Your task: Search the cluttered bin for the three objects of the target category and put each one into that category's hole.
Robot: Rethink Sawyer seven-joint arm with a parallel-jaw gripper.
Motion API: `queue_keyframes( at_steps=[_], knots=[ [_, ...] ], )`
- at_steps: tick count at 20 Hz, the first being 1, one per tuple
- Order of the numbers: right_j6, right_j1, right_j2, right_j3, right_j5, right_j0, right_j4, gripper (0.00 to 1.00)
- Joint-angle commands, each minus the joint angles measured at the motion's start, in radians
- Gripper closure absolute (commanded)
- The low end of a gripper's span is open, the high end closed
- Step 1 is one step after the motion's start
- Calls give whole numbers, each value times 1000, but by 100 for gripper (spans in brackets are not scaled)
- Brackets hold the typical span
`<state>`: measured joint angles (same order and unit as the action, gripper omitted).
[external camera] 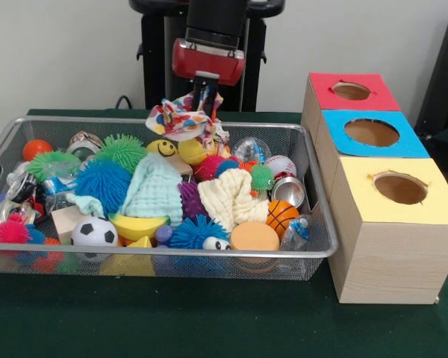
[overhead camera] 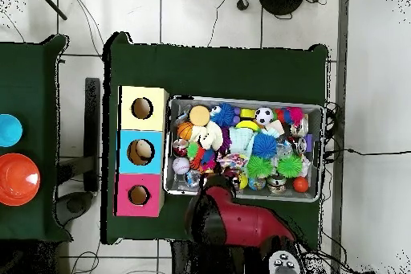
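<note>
Hand [external camera: 205, 91] closed on a patterned cloth [external camera: 185, 115], lifted just above the bin's [external camera: 313, 198] far rim. Beside it, three boxes [external camera: 392, 224] with holes; more cloths [external camera: 155, 190] remain below. Delivery pending.

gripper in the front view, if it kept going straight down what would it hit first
Probably nothing new: the gripper already sits in the colourful patterned cloth at the wire bin's far side. Below that lie a yellow ball and other toys, though depth is unclear.
</note>
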<state>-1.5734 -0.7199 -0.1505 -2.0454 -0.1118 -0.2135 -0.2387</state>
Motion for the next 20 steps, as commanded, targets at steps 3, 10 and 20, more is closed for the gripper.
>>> queue_keyframes(
  at_steps=[3, 10, 20],
  knots=[
    [-258, -17, 30, -22, 108, 77, 158, 100],
    [-297, 24, 59, -28, 90, 132, 273, 100],
    [-314, 25, 10, -10, 130, 263, 431, 100]
  ],
)
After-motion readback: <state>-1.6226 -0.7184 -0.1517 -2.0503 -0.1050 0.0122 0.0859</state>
